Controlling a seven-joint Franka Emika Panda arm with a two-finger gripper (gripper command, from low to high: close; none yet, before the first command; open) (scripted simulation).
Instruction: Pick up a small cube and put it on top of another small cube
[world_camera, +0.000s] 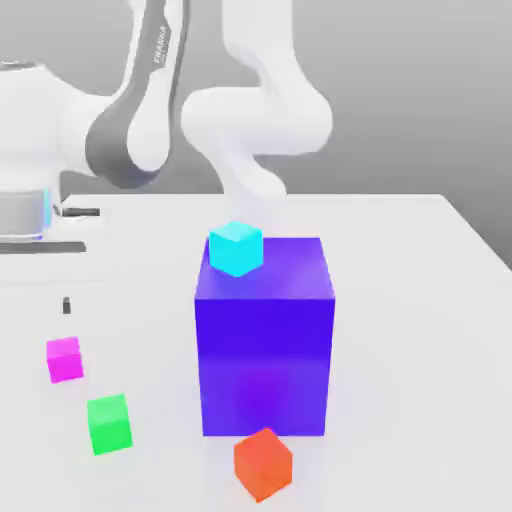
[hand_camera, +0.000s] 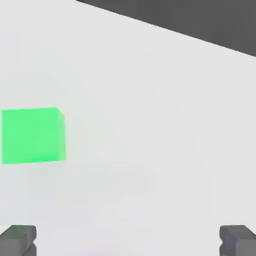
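While my fingers (hand_camera: 18, 240) stand spread, empty | green cube (hand_camera: 33, 135) in sight — risk: I grab it, not pink cube (world_camera: 64, 359).

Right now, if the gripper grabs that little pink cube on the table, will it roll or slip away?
The small pink cube probably won't roll: it rests flat on the table on one of its faces. It looks rigid with sharp edges, so parallel fingers should seat squarely on opposite faces. Being so small, it is likely light and could slide if nudged off-centre.

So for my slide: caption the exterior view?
Cyan cube atop big blue-purple block; magenta cube, green cube, orange-red cube on table.
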